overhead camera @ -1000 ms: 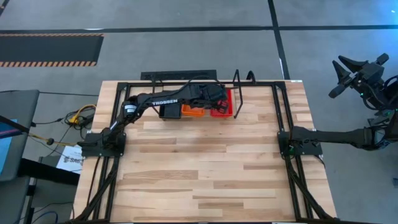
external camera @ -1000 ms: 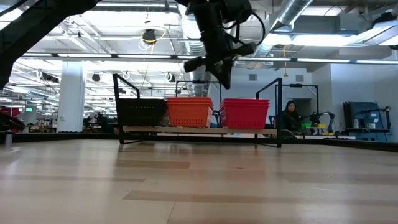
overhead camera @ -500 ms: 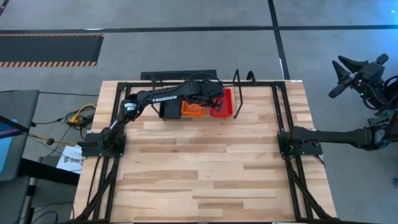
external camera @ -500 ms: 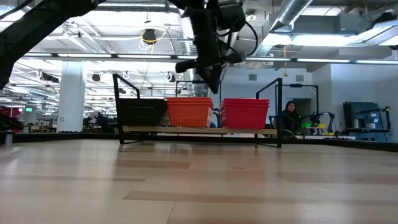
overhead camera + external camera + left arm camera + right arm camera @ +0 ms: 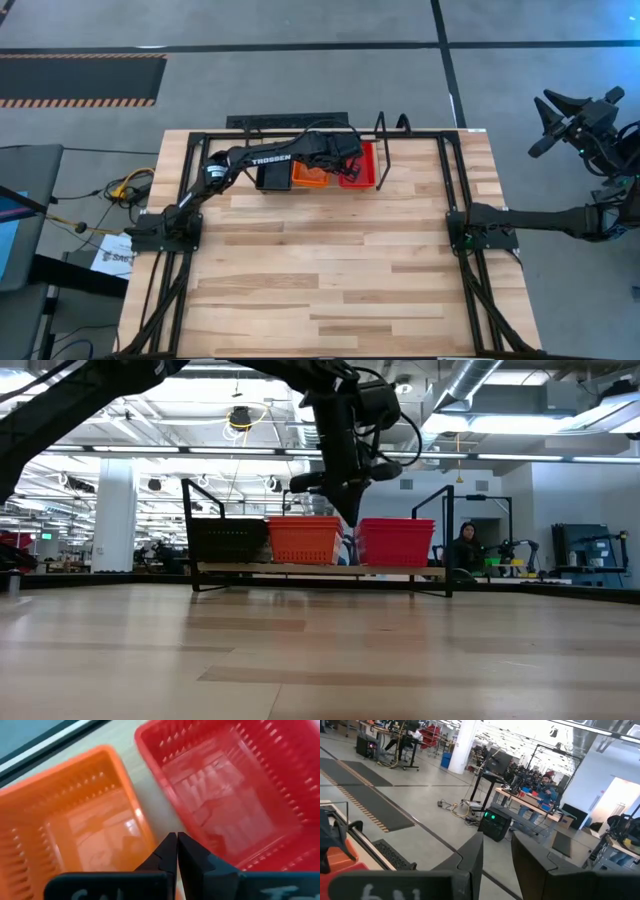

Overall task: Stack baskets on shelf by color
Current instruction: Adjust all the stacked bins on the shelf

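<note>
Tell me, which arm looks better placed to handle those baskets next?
Probably the left: its gripper hangs shut over the orange and red baskets on the shelf. The right arm is parked off the table.

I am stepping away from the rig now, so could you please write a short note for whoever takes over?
Left tool: shut, holding nothing, hovering above the gap between the orange stack and the red-pink stack.
Right tool: open, empty, parked off the table's right side, facing the room.
Baskets: three stacks side by side on the shelf, black stack, then orange, then red-pink.
Done: no basket shows loose on the table; colours are kept apart.
Left: how many baskets sit in each stack cannot be told, so check that, then draw back the left arm.
</note>
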Controlling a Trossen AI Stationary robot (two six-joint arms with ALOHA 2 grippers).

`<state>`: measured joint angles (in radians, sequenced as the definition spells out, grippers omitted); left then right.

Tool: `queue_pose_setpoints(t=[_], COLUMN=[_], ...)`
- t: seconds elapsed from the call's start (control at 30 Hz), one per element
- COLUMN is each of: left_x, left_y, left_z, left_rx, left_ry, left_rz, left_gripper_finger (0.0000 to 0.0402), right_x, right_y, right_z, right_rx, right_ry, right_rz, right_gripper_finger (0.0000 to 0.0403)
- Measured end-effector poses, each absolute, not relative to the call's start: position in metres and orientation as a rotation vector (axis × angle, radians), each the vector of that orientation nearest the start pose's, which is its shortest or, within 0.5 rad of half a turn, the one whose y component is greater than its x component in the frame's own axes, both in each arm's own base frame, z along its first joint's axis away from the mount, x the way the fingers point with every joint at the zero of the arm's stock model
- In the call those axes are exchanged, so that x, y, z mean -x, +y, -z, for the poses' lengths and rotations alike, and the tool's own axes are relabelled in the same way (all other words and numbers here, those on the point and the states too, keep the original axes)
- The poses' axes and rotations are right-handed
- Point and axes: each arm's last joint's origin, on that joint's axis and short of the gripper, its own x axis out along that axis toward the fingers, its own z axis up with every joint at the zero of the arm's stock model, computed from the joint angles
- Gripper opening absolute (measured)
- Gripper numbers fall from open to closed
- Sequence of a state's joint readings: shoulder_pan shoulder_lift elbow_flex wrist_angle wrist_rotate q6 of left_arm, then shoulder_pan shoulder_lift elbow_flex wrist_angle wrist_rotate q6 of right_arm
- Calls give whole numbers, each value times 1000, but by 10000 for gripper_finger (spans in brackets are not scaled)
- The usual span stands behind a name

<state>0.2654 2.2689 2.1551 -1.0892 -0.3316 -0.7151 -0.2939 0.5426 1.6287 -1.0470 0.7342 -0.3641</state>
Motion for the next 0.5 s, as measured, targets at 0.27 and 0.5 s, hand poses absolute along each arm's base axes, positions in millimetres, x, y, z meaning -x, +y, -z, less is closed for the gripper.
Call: queue_pose_setpoints(t=[0.27,0.5], left_x=[-463,-463], left_y=[138,145], left_z=[-248,-249], left_rx=[587,590], left_ry=[905,879], left_rz=[-910,-900], left_gripper_finger=[0,0], right_x=[59,59], right_y=[-2,-2], right_z=[-488,-488], right_rx=[323,323], right_ry=[148,148], right_rz=[1023,1023], right_gripper_finger=[120,120])
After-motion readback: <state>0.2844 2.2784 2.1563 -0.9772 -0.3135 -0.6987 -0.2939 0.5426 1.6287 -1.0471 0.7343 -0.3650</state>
